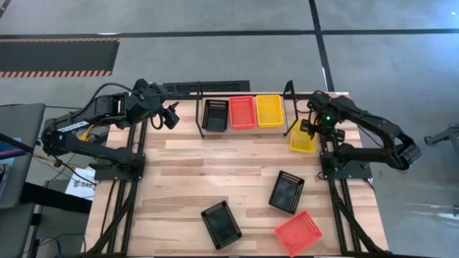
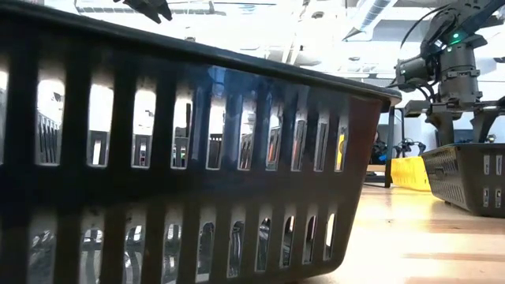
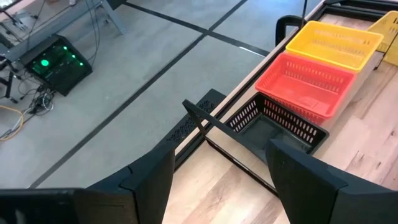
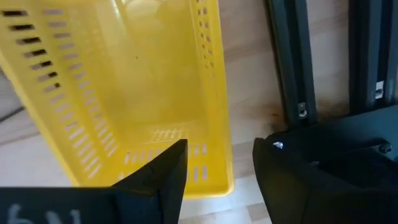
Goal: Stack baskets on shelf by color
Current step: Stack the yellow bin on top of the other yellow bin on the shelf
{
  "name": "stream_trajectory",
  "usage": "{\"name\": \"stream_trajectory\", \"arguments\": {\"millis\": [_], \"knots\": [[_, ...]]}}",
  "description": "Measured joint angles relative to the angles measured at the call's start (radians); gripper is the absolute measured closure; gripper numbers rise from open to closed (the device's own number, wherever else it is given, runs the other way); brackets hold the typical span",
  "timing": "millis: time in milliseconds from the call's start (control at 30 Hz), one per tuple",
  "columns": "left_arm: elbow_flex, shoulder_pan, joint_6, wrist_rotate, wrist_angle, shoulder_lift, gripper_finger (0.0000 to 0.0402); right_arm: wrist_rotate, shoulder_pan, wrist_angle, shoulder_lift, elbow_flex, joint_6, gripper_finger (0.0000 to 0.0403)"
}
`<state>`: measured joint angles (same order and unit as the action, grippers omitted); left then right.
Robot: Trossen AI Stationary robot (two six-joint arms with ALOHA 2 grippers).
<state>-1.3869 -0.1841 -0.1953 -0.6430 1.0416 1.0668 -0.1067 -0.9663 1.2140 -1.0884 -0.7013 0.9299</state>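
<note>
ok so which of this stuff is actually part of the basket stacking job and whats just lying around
Part of the job:
- shelf holding black, red and yellow baskets
- loose yellow basket under the right gripper
- two black baskets and red basket on the table

Lying about:
- paper sheet beside the table
- green-lit box on the floor

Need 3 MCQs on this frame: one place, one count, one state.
1. Where is the loose yellow basket?
A. At the table's right edge, beside the shelf's right post
B. At the table's front left corner
C. On top of a red basket
2. How many black baskets lie on the table off the shelf?
A. One
B. Two
C. Four
3. The left end effector is:
A. Shut on a red basket
B. Open and empty
C. Shut on a shelf rod

1 A: the high view shows it there, under the right end effector.
2 B: both lie in the table's front half.
3 B: fingers apart, nothing between.
</note>
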Motion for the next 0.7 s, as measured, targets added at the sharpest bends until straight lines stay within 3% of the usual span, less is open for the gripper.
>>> {"name": "stream_trajectory", "arguments": {"millis": [233,533,700], "knots": [[0.0,0.0,-0.004,0.0,0.0,0.0,0.016,-0.093,-0.006,-0.075,-0.118,0.026,-0.101,0.0205],[0.0,0.0,-0.025,0.01,0.0,0.0,0.016,-0.105,-0.005,-0.118,-0.252,0.072,-0.161,0.0207],[0.0,0.0,-0.027,0.005,-0.001,0.0,0.016,-0.104,-0.005,-0.109,-0.259,0.076,-0.196,0.0236]]}}
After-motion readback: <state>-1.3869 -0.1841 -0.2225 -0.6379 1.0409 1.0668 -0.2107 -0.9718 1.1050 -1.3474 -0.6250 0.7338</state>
